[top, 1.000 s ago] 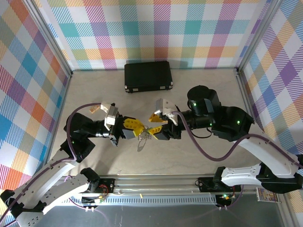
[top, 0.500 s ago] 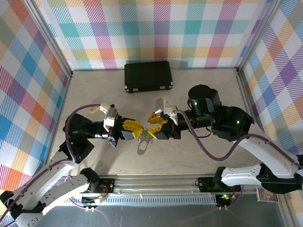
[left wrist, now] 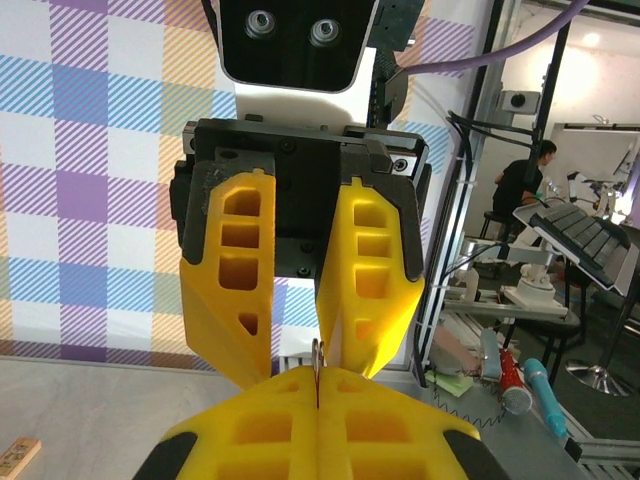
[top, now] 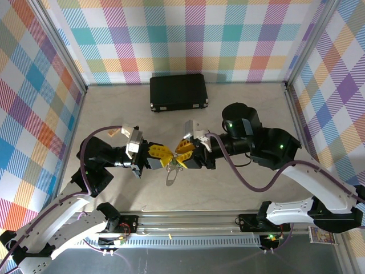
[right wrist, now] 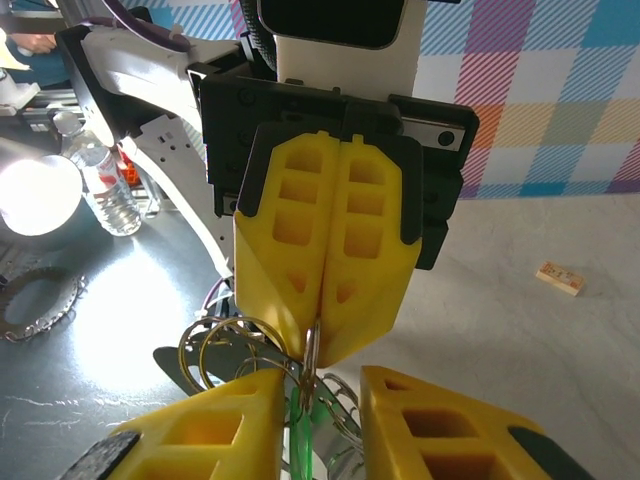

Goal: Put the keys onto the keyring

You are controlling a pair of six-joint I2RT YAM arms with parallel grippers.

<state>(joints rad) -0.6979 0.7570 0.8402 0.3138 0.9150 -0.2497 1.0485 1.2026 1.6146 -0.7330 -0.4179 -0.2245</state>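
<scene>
Closing right gripper (top: 182, 154) has nudged up to the left gripper (top: 169, 160) pinching the keyring (top: 171, 176) mid-frame, so threading keys (right wrist: 298, 428) looks next.

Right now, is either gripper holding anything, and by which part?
The left gripper pinches the keyring by its upper rim, between shut fingertips. The right gripper is still closing, holding nothing.

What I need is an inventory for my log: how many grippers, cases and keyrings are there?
Grippers: 2 (left gripper, right gripper)
Case: 1
Keyring: 1
Total: 4
</scene>
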